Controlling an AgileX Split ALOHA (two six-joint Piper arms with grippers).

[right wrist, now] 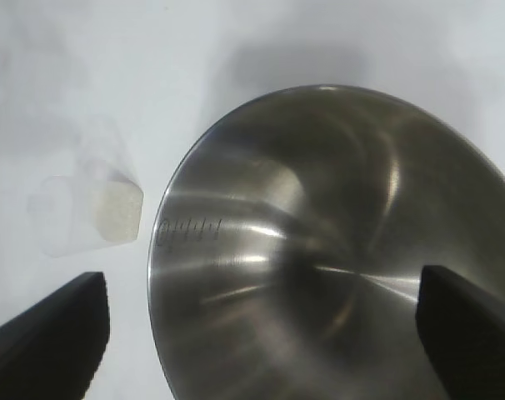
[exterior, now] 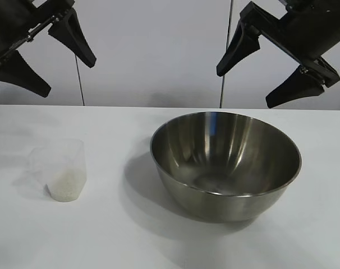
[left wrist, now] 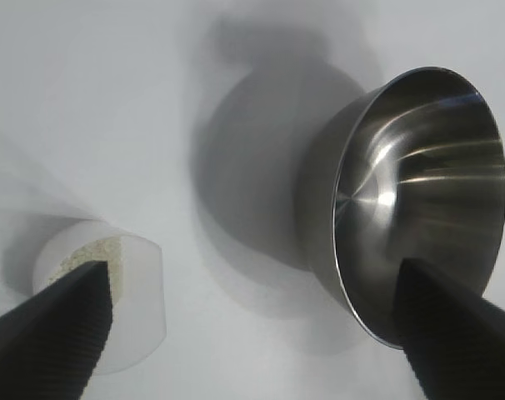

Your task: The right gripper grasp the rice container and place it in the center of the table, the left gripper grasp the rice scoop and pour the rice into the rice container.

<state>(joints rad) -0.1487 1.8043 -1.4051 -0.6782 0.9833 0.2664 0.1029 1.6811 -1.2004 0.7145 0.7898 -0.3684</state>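
The rice container (exterior: 225,162), a large shiny steel bowl, stands empty on the white table (exterior: 114,235), right of centre. It also shows in the left wrist view (left wrist: 419,200) and the right wrist view (right wrist: 319,250). The rice scoop (exterior: 60,168), a small clear plastic cup, stands upright at the left with rice (exterior: 66,184) in its bottom; it also shows in the wrist views (left wrist: 111,300) (right wrist: 94,212). My left gripper (exterior: 44,61) hangs open high above the scoop. My right gripper (exterior: 248,87) hangs open high above the bowl. Both are empty.
A grey wall with vertical seams stands behind the table's far edge (exterior: 102,105). Bare white tabletop lies between the scoop and the bowl and along the front.
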